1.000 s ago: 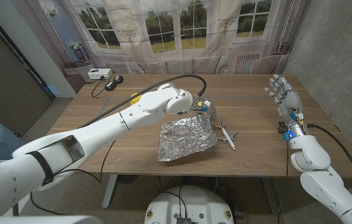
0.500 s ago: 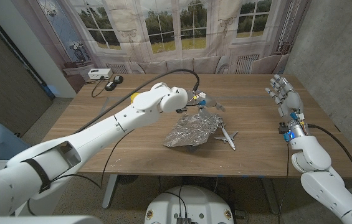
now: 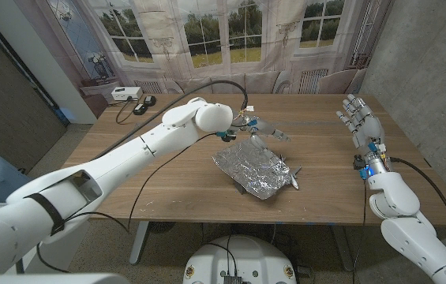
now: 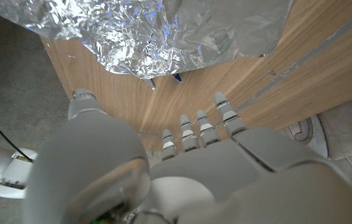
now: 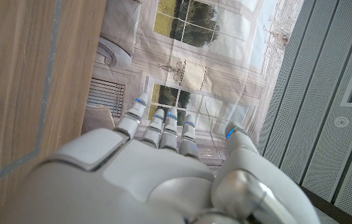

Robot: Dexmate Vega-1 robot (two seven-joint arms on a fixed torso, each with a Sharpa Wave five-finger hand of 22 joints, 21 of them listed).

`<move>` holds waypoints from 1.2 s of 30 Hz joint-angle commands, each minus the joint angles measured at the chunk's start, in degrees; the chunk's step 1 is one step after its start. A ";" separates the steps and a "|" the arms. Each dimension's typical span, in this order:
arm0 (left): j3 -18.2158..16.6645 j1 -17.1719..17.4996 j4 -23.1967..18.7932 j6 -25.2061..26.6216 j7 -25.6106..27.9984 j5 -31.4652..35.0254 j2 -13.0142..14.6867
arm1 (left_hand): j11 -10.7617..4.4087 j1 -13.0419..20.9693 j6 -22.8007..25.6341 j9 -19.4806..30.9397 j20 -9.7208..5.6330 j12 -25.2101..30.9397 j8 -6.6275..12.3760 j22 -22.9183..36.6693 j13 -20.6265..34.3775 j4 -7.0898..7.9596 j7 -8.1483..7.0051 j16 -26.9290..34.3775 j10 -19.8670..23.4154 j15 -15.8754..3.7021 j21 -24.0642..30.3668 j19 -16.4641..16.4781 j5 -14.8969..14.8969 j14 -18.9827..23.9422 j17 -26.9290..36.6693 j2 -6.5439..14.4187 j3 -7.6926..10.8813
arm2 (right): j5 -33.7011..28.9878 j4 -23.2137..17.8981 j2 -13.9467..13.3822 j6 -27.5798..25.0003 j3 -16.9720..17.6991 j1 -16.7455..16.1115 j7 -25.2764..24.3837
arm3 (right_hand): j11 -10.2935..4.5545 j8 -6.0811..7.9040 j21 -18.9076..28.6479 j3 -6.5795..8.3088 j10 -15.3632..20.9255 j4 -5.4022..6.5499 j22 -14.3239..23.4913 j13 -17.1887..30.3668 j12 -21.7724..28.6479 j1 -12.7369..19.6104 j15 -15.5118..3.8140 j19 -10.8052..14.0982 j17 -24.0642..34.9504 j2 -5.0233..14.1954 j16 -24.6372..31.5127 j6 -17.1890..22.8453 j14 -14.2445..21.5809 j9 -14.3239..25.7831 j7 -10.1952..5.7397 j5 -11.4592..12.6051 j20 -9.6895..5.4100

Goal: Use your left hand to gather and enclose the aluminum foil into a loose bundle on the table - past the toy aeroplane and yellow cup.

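Near the middle of the table (image 3: 128, 170), the foil (image 3: 256, 168) lies as one crumpled silver sheet, spread open in a rough, slanted patch with a ragged outline. Its surface is full of creases that catch the light in bright and dark facets. One end sits toward the table's centre and the other reaches toward the near edge, where the sheet narrows to a blunt corner. In the left wrist view the foil (image 4: 157, 28) shows its wrinkles closely, with bluish glints and an uneven edge lying on the wood. The plane (image 3: 292, 174) is at the foil's right side, touching or partly covered by it; only its white nose end, a wing and a bit of the tail show.

The left hand (image 3: 264, 130) hovers just beyond the foil's far edge, fingers spread and extended, holding nothing. The left wrist view shows its fingers (image 4: 225, 115) reaching out over bare wood, apart from the foil.

The right hand (image 3: 359, 117) stands upright off the table's right side, fingers apart and pointing up, empty. A white box (image 3: 125, 94) and a dark object with cables sit at the table's far left corner.
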 commanded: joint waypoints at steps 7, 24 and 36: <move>6.20 -9.01 -1.39 7.28 -15.69 -1.27 -1.00 | -2.24 2.22 9.95 0.27 0.62 3.78 3.35 0.43 -0.61 -0.04 -0.90 2.41 9.07 -2.43 0.73 4.15 5.97 6.28 0.20 0.80 -2.96 | 0.39 -0.30 0.55 0.76 0.53 -0.96 -0.09 | -0.02 -0.24 0.05 0.34 0.29 0.38 0.23 0.14 -0.10 -0.52 -0.04 0.50 0.32 -0.03 0.15 0.20 0.44 0.18 -0.10 0.14 0.08; 8.37 -10.48 -6.57 11.85 -22.34 0.24 1.03 | -2.69 4.12 19.07 0.52 0.32 3.71 4.54 0.43 -0.86 -0.09 -0.10 0.98 9.78 -0.62 -0.54 2.59 9.37 4.64 0.25 1.55 -5.47 | 1.23 0.47 -0.04 -0.77 -0.64 1.62 1.13 | -0.13 -0.26 0.05 0.40 0.30 0.64 0.23 0.14 -0.12 -0.85 -0.12 0.53 0.38 0.18 0.21 0.16 0.59 0.18 -0.14 0.17 -0.03; 9.65 -9.16 -11.93 13.68 -25.94 2.80 2.45 | -1.50 3.99 16.01 0.59 0.30 3.18 2.48 0.38 -0.78 0.48 2.07 0.89 8.49 0.62 -0.88 2.59 9.81 3.88 0.34 2.49 -6.40 | 1.63 0.35 0.52 0.42 -0.51 1.97 1.16 | -0.02 -0.20 0.07 0.42 0.57 0.76 0.23 0.14 -0.03 -1.04 -0.23 0.60 0.37 0.17 0.29 0.32 0.89 0.18 -0.11 0.18 -0.09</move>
